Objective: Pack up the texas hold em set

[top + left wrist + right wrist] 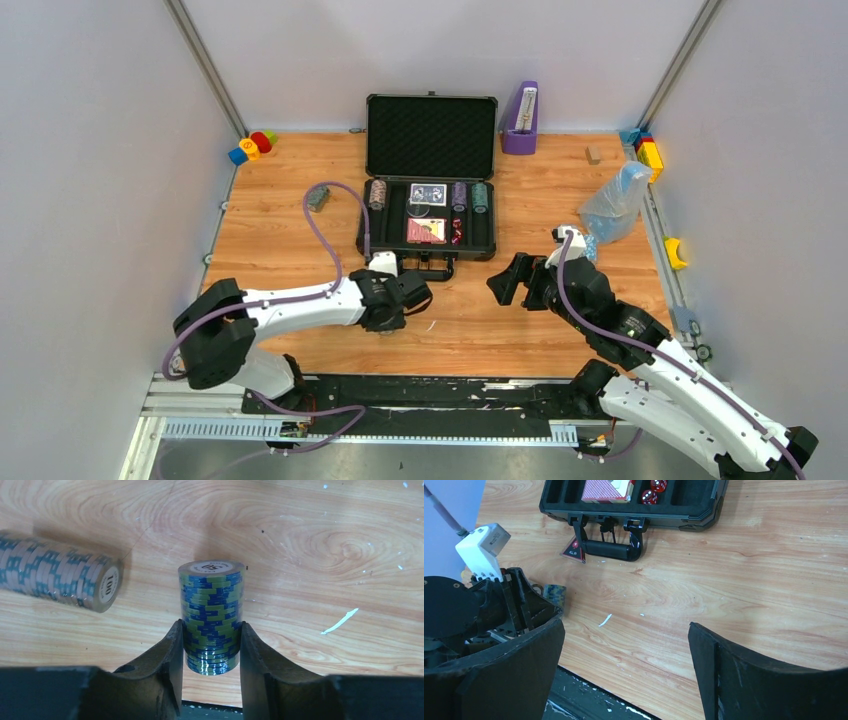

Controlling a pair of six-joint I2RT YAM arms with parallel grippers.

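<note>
The left gripper (210,627) is clamped on a roll of blue-and-green chips (212,592), with one finger pressed against each side of its near half. The roll is held on its side at the table (320,555), between the case (430,135) and the near edge. A grey-and-teal roll (60,577) lies on its side near it.

The right gripper (625,625) hangs over bare wood with its jaws wide apart and empty.

The black case sits open toward the middle of the far edge, lid upright. It holds chip rolls (378,194), card decks (606,490) and red dice (653,491). A dark red triangle (573,550) lies on the table by the left end of the handle (609,550).
</note>
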